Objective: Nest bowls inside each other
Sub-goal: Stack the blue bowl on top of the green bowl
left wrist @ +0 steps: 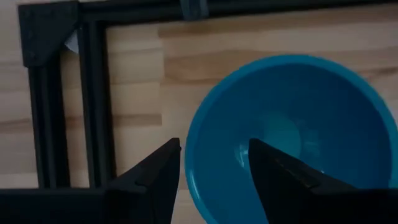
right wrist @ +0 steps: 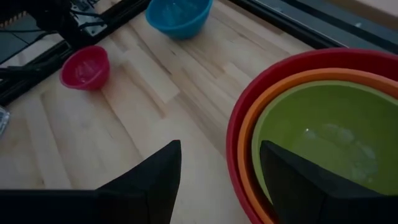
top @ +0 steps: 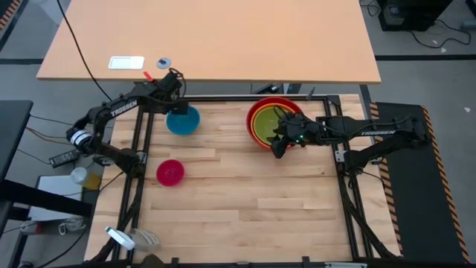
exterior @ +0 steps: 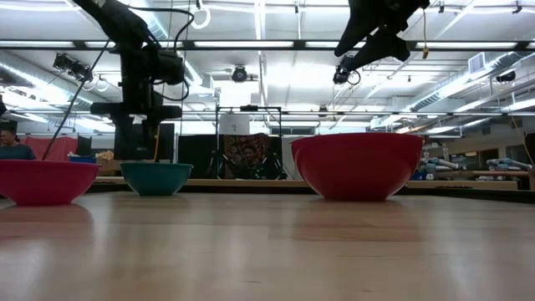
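Left gripper [left wrist: 211, 180] hangs above the blue bowl [top: 183, 120] near the far left corner of the wooden counter [top: 245, 208], its two dark fingers [left wrist: 155, 177] spread apart on either side of the bowl's rim and holding nothing; whether they touch the rim cannot be told. The blue bowl stands upright, just beside the black frame [left wrist: 93, 93] that edges the counter. Right gripper [right wrist: 217, 180] hovers over the near rim of the stack at the far right of the counter, its fingers parted wide and empty, one over bare wood and the other above the stacked rims. That stack is the red bowl [top: 260, 112] with the orange bowl [right wrist: 255, 124] inside it and the yellow-green bowl [right wrist: 323, 130] inside that, all upright. The small pink bowl [top: 170, 172] stands alone on the left side of the counter, nearer the front than the blue one and well apart from the stack.
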